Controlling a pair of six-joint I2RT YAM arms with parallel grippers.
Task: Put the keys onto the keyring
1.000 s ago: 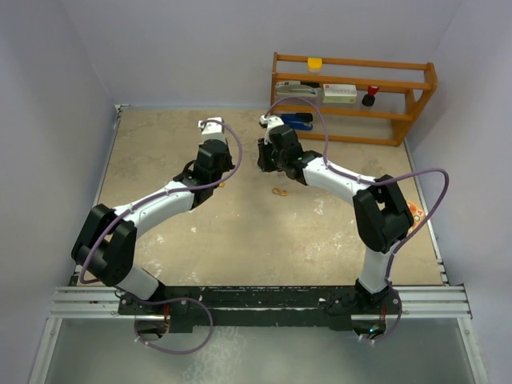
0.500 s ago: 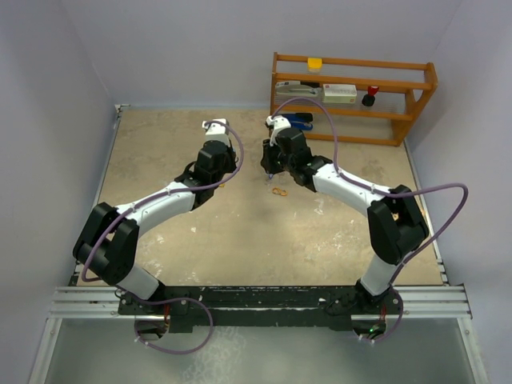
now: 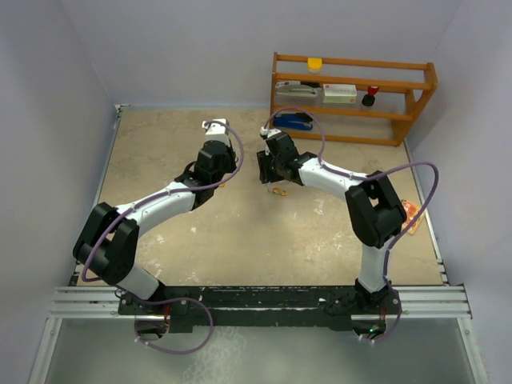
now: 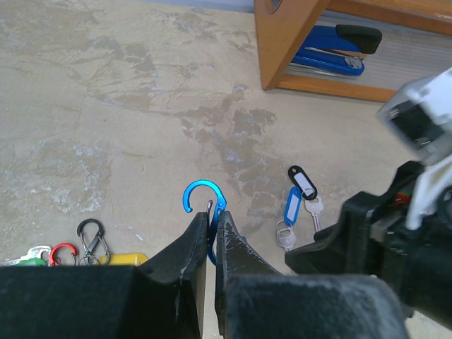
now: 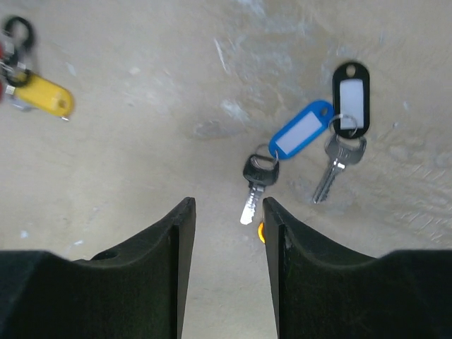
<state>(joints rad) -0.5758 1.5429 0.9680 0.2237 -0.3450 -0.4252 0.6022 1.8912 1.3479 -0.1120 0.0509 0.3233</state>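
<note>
The left tool (image 4: 210, 227) is clenching the blue metal carabiner keyring (image 4: 200, 198). The right tool (image 5: 227, 212), released, is hovering over the silver keys with blue and black plastic tags (image 5: 300, 134) lying mid-desk (image 5: 127, 162). It should be settling squarely over one tag, leaving the loop free.

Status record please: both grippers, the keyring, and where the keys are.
left gripper: shut on blue carabiner
right gripper: open, empty, fingertips pointing toward the keys
keys: blue tag and black tag with white label, lying close together on the table
on carabiner: none of these yet
further off: yellow tag beside small clips
</note>
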